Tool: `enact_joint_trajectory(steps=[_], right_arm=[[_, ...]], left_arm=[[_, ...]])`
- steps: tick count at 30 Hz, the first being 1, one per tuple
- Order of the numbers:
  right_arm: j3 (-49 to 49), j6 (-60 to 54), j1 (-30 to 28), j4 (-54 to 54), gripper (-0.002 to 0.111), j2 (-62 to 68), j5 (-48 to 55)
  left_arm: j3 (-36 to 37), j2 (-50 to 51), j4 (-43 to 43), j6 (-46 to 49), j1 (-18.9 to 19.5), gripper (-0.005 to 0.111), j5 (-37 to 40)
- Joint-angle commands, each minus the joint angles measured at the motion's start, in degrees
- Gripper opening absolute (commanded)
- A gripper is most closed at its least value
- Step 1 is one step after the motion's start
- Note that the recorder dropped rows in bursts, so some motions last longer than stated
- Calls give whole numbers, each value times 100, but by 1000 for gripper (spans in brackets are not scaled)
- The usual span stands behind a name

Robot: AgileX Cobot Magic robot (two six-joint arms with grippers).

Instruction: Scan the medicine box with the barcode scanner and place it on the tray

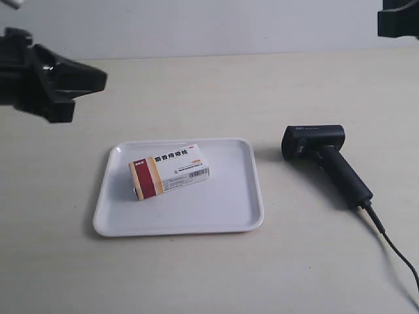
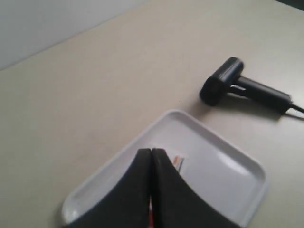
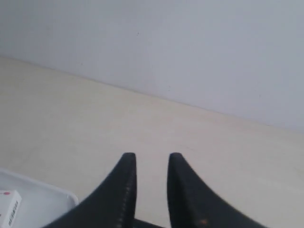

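The medicine box, white with a dark red and tan end, lies flat on the white tray. On the table to the tray's right lies the black barcode scanner, with nothing holding it. My left gripper is shut and empty and hovers over the tray. Its fingers hide most of the box. The exterior view shows this gripper up and to the left of the tray. My right gripper is open over bare table, well away from the box.
The scanner's dark cable trails toward the table's front right edge. A black part of the other arm shows at the exterior view's top right corner. A pale wall stands behind the beige table.
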Motion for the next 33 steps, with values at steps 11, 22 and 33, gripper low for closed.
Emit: enact_joint_trajectory(steps=[11,22,33], right_arm=[[603,162,6,147,0,-1,-1232],[1835,171,6,482,0,-258,-2502],[2777,171,6,468,0,-1783,-2646]], left_arm=[[2917,-4570,-1184,-77,83,1,3169],[3663,-6824,-1368,-181,83,1,3755],[4039,-7036,-1341,-184,83,1,3657]])
